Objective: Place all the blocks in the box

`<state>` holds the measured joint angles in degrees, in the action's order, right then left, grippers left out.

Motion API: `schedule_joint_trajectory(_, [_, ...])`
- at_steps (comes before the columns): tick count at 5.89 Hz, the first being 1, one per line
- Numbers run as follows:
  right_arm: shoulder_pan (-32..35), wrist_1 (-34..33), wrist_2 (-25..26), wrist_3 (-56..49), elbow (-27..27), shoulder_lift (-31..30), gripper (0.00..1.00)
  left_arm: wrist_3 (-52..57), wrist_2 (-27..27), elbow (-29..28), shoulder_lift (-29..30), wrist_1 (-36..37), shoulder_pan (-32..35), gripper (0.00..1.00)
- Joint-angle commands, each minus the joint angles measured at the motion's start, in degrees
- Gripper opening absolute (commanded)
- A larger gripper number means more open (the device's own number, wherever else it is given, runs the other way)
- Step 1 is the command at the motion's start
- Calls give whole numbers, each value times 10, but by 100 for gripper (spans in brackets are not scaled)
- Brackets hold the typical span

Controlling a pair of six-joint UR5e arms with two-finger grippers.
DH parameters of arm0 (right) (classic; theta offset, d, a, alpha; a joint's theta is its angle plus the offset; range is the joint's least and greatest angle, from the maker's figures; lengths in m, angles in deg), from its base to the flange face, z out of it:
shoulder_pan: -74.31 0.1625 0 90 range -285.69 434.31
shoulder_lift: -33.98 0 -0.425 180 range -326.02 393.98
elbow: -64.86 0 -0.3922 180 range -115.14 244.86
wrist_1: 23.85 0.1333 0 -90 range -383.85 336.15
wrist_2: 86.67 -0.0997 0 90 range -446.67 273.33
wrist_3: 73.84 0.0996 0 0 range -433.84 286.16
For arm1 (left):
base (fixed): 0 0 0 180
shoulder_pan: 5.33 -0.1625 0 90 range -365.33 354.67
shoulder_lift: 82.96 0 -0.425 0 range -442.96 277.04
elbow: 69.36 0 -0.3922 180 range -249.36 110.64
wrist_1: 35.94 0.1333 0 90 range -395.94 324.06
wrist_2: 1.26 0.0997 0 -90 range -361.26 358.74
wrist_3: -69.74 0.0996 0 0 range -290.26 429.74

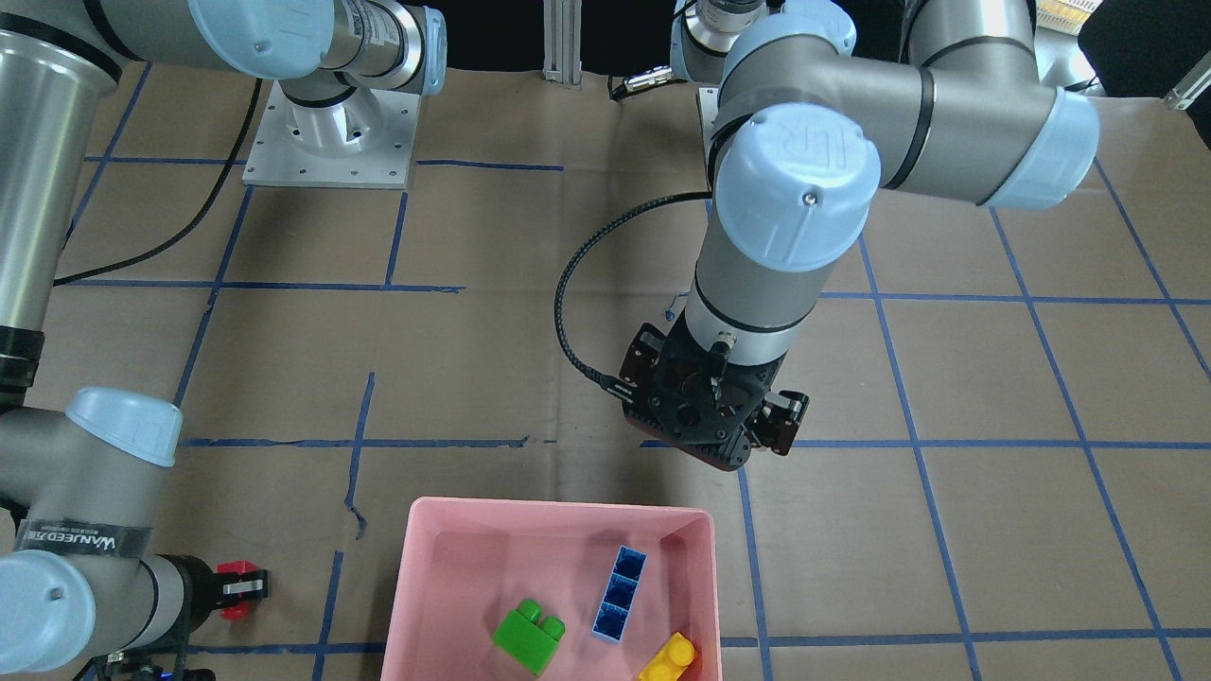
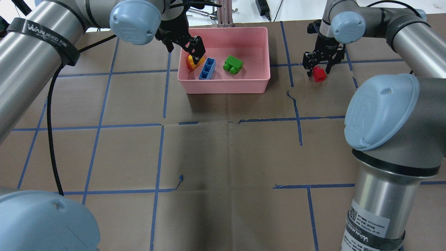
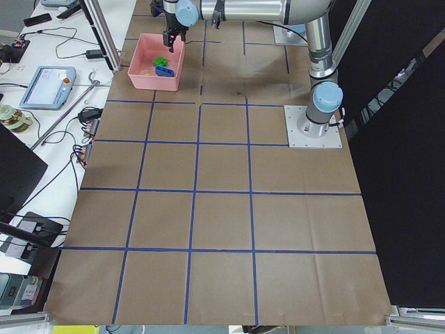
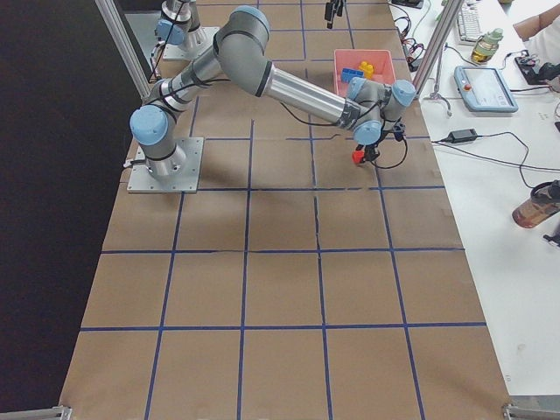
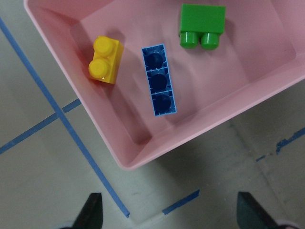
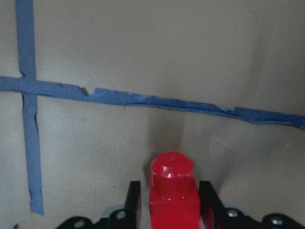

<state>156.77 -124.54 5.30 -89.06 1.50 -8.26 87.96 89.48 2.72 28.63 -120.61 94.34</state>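
Observation:
The pink box (image 2: 226,85) stands at the far middle of the table. In it lie the yellow brick (image 5: 106,59), the long blue brick (image 5: 159,80) and the green brick (image 5: 201,25). My left gripper (image 2: 195,52) hovers over the box's left end, open and empty, with its fingers (image 5: 93,210) spread wide; it partly hides the yellow brick in the overhead view. The red brick (image 2: 319,74) is to the right of the box, at table level. My right gripper (image 2: 318,69) is closing on it, still partly open, with fingers (image 6: 135,200) on both sides.
Blue tape lines (image 2: 298,120) grid the brown paper table. An aluminium post (image 2: 223,14) and cables stand just behind the box. The left arm's black cable (image 1: 568,312) loops beside its wrist. The arm bases (image 1: 331,132) sit on the robot's side.

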Motion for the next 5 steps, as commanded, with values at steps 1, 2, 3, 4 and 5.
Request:
schedule_joint_trajectory(1, [0, -16, -5, 2, 4, -9, 10, -28, 0, 2, -71, -46, -18, 99])
schedule_joint_trajectory(2, [1, -17, -4, 2, 26, -20, 9, -64, 2, 3, -88, -63, -21, 99])
schedule_joint_trajectory(3, [2, -5, -5, 7, 57, -42, 9, -78, 2, 4, -103, -93, -29, 99])
schedule_joint_trajectory(4, [9, 13, -7, 25, 74, -63, 9, -89, 2, 14, -116, -115, -35, 99])
schedule_joint_trajectory(5, [24, 35, -20, 74, 88, -80, 10, -91, 1, 33, -142, -117, -42, 99])
